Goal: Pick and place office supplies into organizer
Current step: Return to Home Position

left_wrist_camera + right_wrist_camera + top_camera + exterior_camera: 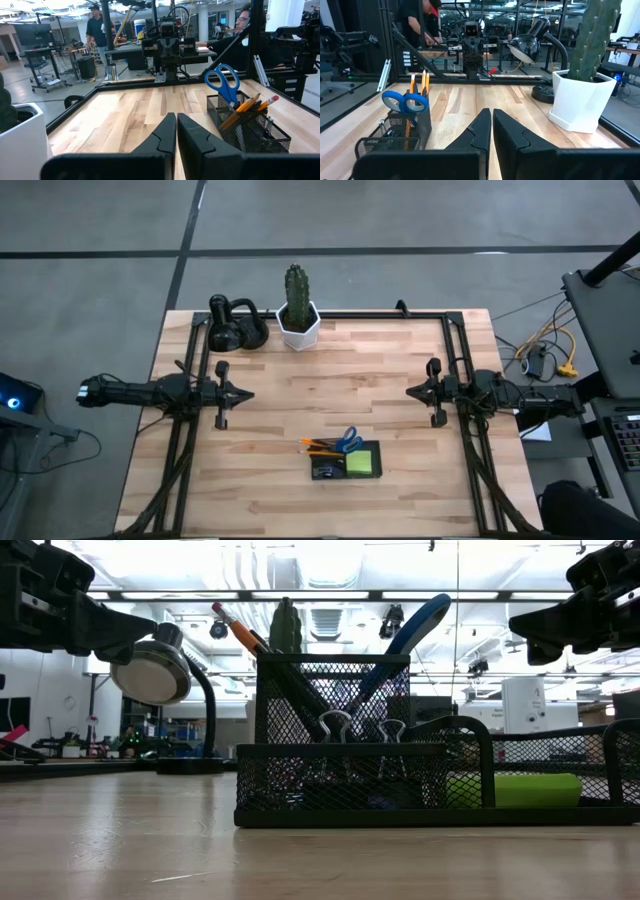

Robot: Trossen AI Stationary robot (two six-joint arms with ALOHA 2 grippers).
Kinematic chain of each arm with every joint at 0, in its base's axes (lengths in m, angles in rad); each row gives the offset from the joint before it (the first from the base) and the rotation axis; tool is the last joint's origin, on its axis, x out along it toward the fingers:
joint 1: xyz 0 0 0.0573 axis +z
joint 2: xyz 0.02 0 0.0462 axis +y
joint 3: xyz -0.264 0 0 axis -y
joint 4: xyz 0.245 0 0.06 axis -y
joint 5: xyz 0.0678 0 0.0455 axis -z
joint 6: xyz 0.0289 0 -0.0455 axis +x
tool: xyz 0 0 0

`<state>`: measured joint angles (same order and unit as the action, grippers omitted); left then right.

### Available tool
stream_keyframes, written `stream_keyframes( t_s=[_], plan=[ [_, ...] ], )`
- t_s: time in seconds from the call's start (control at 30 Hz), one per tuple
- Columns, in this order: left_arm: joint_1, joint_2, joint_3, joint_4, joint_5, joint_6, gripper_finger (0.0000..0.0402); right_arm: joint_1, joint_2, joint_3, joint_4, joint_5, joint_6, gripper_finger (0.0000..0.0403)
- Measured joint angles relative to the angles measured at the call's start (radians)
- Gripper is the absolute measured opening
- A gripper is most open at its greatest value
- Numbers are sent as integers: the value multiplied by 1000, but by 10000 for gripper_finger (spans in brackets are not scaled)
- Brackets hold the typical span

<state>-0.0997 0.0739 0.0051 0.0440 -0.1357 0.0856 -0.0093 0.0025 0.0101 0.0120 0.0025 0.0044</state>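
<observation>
The organizer (345, 462), a black mesh tray with an upright cup, stands on the table near its near edge, mid-right. In the cup stand the blue-handled scissors (223, 82) and orange pencils (248, 106). A lime-green sticky-note pad (361, 463) lies in its flat compartment, and dark clips (338, 726) lie in its small front compartment. My left gripper (246, 393) is shut at the table's left, pointing level. My right gripper (410, 391) is shut at the table's right, pointing level. Both stand well off the organizer.
A white hexagonal pot with a cactus (298, 320) and a black desk lamp (235, 325) stand at the far edge. A black frame (440, 315) runs along the table's sides. People show in the room beyond the table. Bare wood lies between the grippers.
</observation>
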Motion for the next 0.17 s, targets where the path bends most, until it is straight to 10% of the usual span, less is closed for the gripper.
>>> stream_keyframes(
  t_s=[0.17],
  plan=[
    [0, 0, 0, 0, 0, 0, 0, 0, 0, 0, 0, 0, -11, 8]
  ],
)
